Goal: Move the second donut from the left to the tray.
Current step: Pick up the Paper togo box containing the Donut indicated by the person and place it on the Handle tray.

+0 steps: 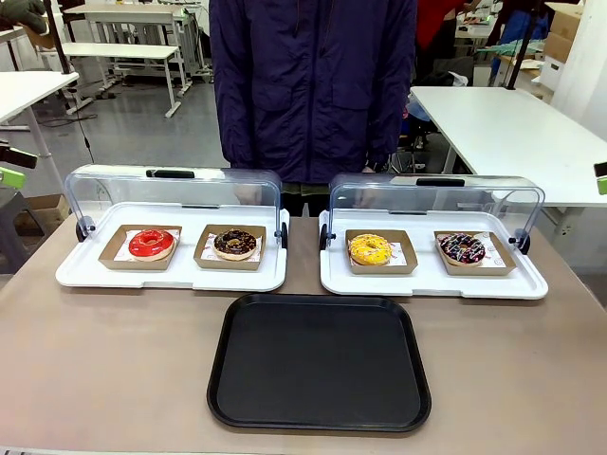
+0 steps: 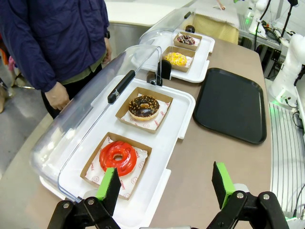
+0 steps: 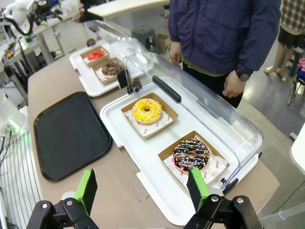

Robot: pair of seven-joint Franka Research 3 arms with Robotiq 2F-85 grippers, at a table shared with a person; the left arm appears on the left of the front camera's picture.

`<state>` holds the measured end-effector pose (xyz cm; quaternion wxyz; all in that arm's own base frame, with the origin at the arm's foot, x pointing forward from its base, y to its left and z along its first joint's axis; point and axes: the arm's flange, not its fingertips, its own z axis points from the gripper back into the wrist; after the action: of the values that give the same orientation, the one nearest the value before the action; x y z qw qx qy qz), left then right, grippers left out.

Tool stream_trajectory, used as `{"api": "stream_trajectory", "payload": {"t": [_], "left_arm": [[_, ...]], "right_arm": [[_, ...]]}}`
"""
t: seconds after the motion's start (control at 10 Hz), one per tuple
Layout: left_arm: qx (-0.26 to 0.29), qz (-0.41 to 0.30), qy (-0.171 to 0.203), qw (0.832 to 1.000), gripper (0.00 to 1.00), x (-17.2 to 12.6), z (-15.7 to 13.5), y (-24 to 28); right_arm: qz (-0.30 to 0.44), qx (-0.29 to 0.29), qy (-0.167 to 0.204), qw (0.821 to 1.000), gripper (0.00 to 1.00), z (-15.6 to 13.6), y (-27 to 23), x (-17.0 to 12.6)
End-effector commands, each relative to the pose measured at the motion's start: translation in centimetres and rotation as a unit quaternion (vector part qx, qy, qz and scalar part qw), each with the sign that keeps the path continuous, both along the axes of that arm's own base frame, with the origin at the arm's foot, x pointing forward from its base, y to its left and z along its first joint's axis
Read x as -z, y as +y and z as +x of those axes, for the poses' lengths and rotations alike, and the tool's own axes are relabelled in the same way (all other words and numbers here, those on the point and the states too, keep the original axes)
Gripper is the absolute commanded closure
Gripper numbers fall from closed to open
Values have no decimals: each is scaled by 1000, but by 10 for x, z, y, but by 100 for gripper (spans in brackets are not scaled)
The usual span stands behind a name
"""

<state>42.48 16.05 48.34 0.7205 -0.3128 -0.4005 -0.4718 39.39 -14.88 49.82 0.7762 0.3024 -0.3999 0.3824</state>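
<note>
Crumbed donut (image 1: 235,244), seemingly untouched, beyond tray (image 1: 318,365)

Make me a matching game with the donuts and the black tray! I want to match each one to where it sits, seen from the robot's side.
Things:
1. red donut
2. crumb donut
3. yellow donut
4. black tray

Places:
A. on the table, nearest the robot
B. right side of the left white tray
C. left side of the left white tray
D. left side of the right white tray

Pairs: 1-C, 2-B, 3-D, 4-A
</note>
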Motion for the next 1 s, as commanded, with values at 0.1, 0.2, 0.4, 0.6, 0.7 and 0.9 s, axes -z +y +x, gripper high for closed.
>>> {"api": "stream_trajectory", "payload": {"t": [0.1, 0.2, 0.4, 0.6, 0.7, 0.9], "left_arm": [[5, -2, -1, 1000, 0, -1, -1, 0], [5, -2, -1, 1000, 0, -1, -1, 0], [5, -2, -1, 1000, 0, -1, -1, 0], [5, -2, -1, 1000, 0, -1, -1, 0], [5, -2, -1, 1000, 0, -1, -1, 0], [5, -2, -1, 1000, 0, -1, -1, 0]], "right_arm": [[5, -1, -10, 1000, 0, 3, 1, -2], [5, -1, -10, 1000, 0, 3, 1, -2], [5, -1, -10, 1000, 0, 3, 1, -2], [5, -1, -10, 1000, 0, 3, 1, -2], [5, -1, -10, 1000, 0, 3, 1, -2], [5, -1, -10, 1000, 0, 3, 1, -2]]}}
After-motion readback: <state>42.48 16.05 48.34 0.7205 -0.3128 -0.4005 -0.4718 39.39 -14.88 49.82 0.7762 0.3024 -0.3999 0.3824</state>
